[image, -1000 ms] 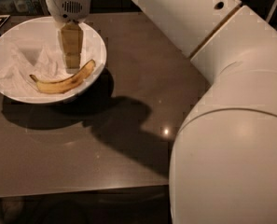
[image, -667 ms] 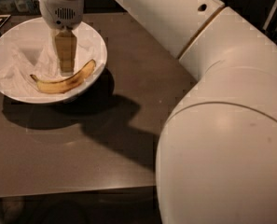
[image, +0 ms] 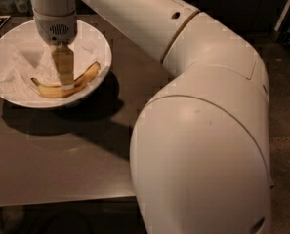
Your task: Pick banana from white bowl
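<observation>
Banana [image: 88, 76] lies on crumpled paper in the white bowl [image: 104, 52], directly beneath the hand [image: 65, 84], whose tip meets the fruit's middle; whether the hand is apart or clamped cannot be told. The grasp step seems in hand: next, a secure hold, then a straight lift clear of the rim

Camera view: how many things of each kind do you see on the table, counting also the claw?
banana: 1
white bowl: 1
paper lining: 1
table: 1
claw, down in the bowl at the banana's middle: 1
Total: 5
</observation>
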